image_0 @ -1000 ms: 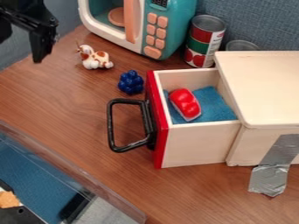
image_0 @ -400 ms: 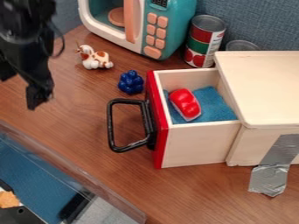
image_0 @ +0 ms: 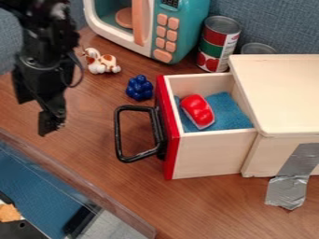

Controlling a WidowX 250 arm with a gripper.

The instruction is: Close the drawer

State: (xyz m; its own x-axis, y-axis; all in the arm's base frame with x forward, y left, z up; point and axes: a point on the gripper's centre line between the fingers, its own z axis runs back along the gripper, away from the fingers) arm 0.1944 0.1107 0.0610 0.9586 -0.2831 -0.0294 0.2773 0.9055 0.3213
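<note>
My tool, open and empty, has come nearer and lower, left of the handle. The drawer hasn't moved: it juts left from its box, so I judge a rightward push comes next.

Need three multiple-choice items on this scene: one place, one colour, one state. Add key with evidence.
1. Where is the red toy?
A) on the microwave
B) in the drawer
C) beside the can

2. What colour is the handle?
A) black
B) white
C) green

3. How does the drawer stand?
A) shut
B) upside down
C) open

Key:
1 B: it lies on the blue lining between the drawer's walls.
2 A: the whole loop is black.
3 C: it juts out of the wooden cabinet, inside visible.
</note>
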